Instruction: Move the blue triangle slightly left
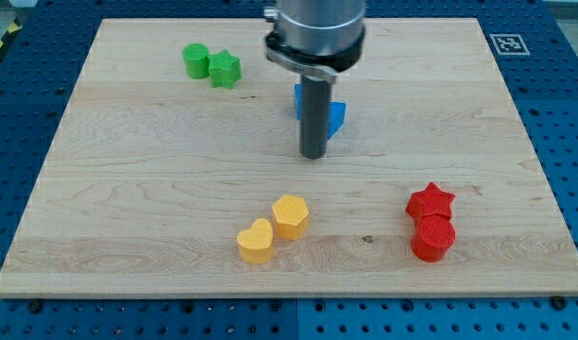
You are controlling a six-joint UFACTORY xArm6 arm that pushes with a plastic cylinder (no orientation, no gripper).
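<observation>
Your main risk here is a push from the wrong side. My tip rests on the board just below the blue triangle, toward the bottom edge, and the rod hides most of that block. You cannot tell from this view whether the two touch. A leftward sweep from this spot could miss the block or clip a corner and spin it. A push that runs long would send it toward the green star and the green cylinder near the top left corner.

The arm hangs straight down over the board's centre, closer to the top edge. It ends in a bare rod that grips nothing.
</observation>
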